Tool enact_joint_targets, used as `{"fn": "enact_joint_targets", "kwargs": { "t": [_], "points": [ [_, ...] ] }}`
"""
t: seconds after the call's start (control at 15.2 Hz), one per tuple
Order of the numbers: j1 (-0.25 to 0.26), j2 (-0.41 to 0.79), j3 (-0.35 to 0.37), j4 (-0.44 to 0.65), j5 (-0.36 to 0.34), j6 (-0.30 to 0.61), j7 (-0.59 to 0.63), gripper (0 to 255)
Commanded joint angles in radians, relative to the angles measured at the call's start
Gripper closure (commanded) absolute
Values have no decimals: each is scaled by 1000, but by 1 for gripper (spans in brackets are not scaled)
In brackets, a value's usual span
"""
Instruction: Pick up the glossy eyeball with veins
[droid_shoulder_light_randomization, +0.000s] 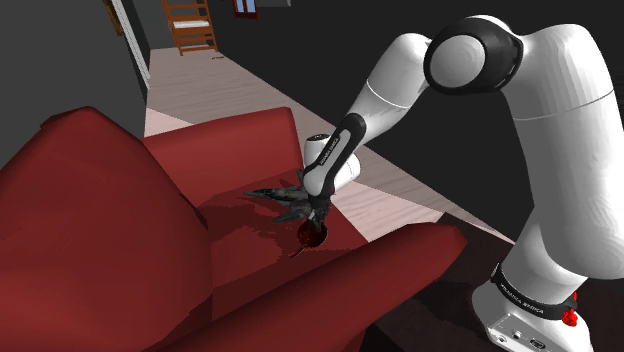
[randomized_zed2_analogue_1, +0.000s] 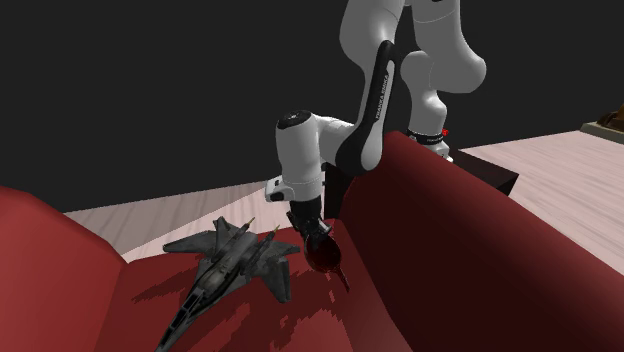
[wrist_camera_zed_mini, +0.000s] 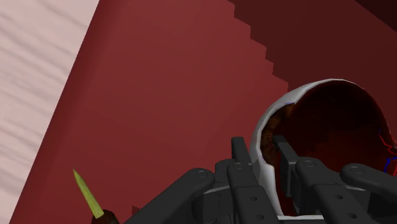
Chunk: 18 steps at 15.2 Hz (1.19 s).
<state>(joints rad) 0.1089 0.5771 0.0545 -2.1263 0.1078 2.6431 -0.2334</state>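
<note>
Upholstery takes up most of what you see: a deep red sofa (droid_shoulder_light_randomization: 100, 230) with a broad seat and thick armrests, standing on a pale plank floor (droid_shoulder_light_randomization: 200, 95). Your white arm (droid_shoulder_light_randomization: 560, 150) comes from its stand over the near armrest and bends down toward the seat.

On the seat lies a dark grey toy jet fighter (randomized_zed2_analogue_1: 225, 265). Its nose points to the second exterior view's lower left, and its tail end is just beside the gripper (randomized_zed2_analogue_1: 315, 232).

The eyeball (randomized_zed2_analogue_1: 325, 255) is at the gripper's tip, low over the seat cushion, between the jet's tail and the armrest. You cannot tell whether it touches the cushion. From the two exterior views it reads as a small, dark red, glossy ball.

In the wrist view it looks like a hollow shell: white outside and dark red inside, with thin red and blue vein lines at its edge. The pincer is drawn in to a narrow gap. Its two black fingers (wrist_camera_zed_mini: 240, 153) clamp the shell's white wall between them, one on the outer face and one inside the hollow.

A thin yellow-green spike (wrist_camera_zed_mini: 86, 191) on a dark base shows over the red cushion, off to one side of the fingers.
</note>
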Motion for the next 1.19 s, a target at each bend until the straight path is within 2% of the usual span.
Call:
{"fn": "enact_joint_targets", "kwargs": {
  "t": [0.0, 0.26, 1.12],
  "points": [
    [0, 1, 0, 0, 0, 0, 0, 255],
    [-1, 0, 0, -2, 0, 1, -1, 255],
    [0, -161, -3, -34, -5, -127, 12, 255]
  ]
}}
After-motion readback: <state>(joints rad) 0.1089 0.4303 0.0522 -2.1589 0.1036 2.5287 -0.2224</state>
